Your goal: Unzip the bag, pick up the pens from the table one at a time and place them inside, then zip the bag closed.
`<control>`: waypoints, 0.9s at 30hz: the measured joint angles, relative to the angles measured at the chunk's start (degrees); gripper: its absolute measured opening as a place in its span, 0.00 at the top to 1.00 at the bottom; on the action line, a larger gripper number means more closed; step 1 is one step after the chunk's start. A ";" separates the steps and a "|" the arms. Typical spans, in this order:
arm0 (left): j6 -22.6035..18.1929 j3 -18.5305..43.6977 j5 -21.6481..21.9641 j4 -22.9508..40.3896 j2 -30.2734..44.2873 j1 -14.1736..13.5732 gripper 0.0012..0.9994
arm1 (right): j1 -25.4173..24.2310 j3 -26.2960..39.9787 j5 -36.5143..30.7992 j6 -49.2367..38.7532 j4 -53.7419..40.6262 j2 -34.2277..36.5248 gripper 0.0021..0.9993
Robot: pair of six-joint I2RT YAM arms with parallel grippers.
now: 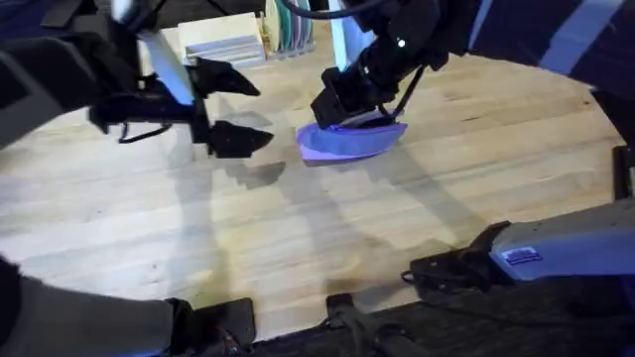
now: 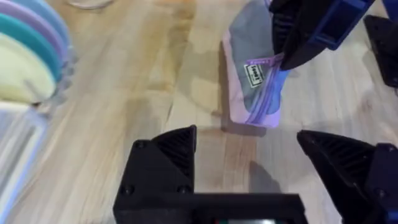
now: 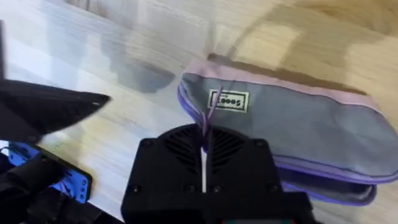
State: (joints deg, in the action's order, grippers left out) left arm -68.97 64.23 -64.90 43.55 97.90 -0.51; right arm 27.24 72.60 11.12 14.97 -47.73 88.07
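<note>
One lavender bag (image 1: 352,141) lies on the table (image 1: 298,228), contents hidden.

A small white label (image 3: 228,101) sits sewn on the lavender bag (image 3: 311,124) beside its zipper end; its dark print is too blurred to read.

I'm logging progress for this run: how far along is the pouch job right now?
No pens lie loose on the table, so loading looks done, though the pouch's inside is hidden. In hand: the right gripper is shut on the zipper pull at one end of the lavender pouch. The left gripper hovers open beside it. Left: zipping it closed, then releasing.
</note>
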 joint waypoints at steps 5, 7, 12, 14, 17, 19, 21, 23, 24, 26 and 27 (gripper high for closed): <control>0.04 0.00 -0.04 -4.10 3.63 -4.79 0.01 | 0.00 0.00 0.01 0.01 0.01 0.00 0.97; 0.03 0.00 -0.03 -5.45 4.90 -6.55 0.01 | 0.00 0.00 0.01 0.01 0.01 0.00 0.97; 0.04 0.00 -0.04 -7.87 7.14 -10.33 0.01 | 0.00 0.00 0.01 0.01 0.01 0.00 0.97; 0.05 0.00 -0.07 -8.62 7.54 -11.37 0.01 | 0.00 0.00 0.01 0.01 0.01 0.00 0.97; 0.03 0.00 -0.03 -9.38 7.81 -12.61 0.01 | 0.00 0.00 0.03 0.01 0.01 0.00 0.97; 0.04 0.00 -0.03 -9.86 7.86 -13.33 0.01 | 0.00 0.00 0.01 0.01 0.01 0.00 0.97; 0.07 0.00 -0.02 -10.53 7.88 -13.96 0.03 | 0.00 0.00 0.01 0.01 0.01 0.00 0.97; 0.25 0.00 0.03 -11.43 7.95 -14.58 0.08 | 0.00 0.00 0.03 0.01 0.01 0.00 0.97; 0.56 0.00 0.04 -12.20 8.05 -14.87 0.15 | 0.00 0.00 0.03 0.01 0.01 0.00 0.97; 1.48 0.00 0.12 -13.52 8.31 -15.26 0.42 | 0.00 0.00 0.03 0.01 0.01 0.00 0.97; 1.99 0.00 0.15 -14.04 8.40 -15.39 0.59 | 0.00 0.00 0.01 0.01 0.03 0.00 0.97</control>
State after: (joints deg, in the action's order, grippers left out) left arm -66.98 64.23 -64.75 29.50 106.30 -15.90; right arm 27.24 72.60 11.14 14.98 -47.70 88.07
